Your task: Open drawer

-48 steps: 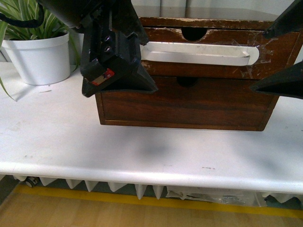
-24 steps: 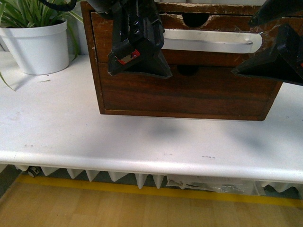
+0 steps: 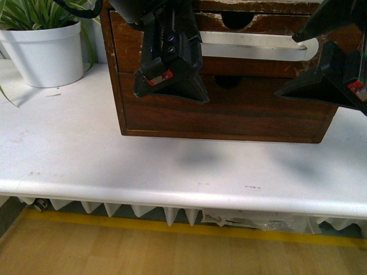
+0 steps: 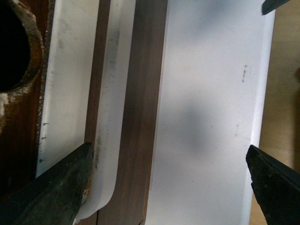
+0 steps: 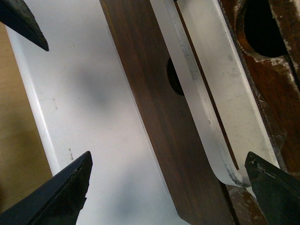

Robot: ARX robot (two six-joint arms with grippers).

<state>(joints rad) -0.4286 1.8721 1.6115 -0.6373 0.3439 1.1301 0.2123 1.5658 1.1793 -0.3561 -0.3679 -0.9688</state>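
Note:
The drawer [image 3: 264, 64] is the upper dark brown front of a small wooden chest, with a long white handle [image 3: 252, 48] and a half-round notch above it. My left gripper [image 3: 171, 86] is open in front of the handle's left end. In the left wrist view one finger [image 4: 61, 187] lies against the handle [image 4: 110, 117], and the left gripper [image 4: 168, 187] spans it and the lower drawer's edge. My right gripper [image 3: 330, 80] is open at the handle's right end. In the right wrist view the right gripper [image 5: 171, 187] straddles the handle's curved end [image 5: 206, 117].
A plain handle-less drawer front [image 3: 229, 112] sits below the taped one. The chest stands on a white table [image 3: 172, 166], whose front edge lies near the camera. A white pot with a green plant [image 3: 49, 51] stands at the back left.
Both grippers have closed in on the chest. The left one has moved right onto the handle's left end. The right one has come down and in at the handle's right end.

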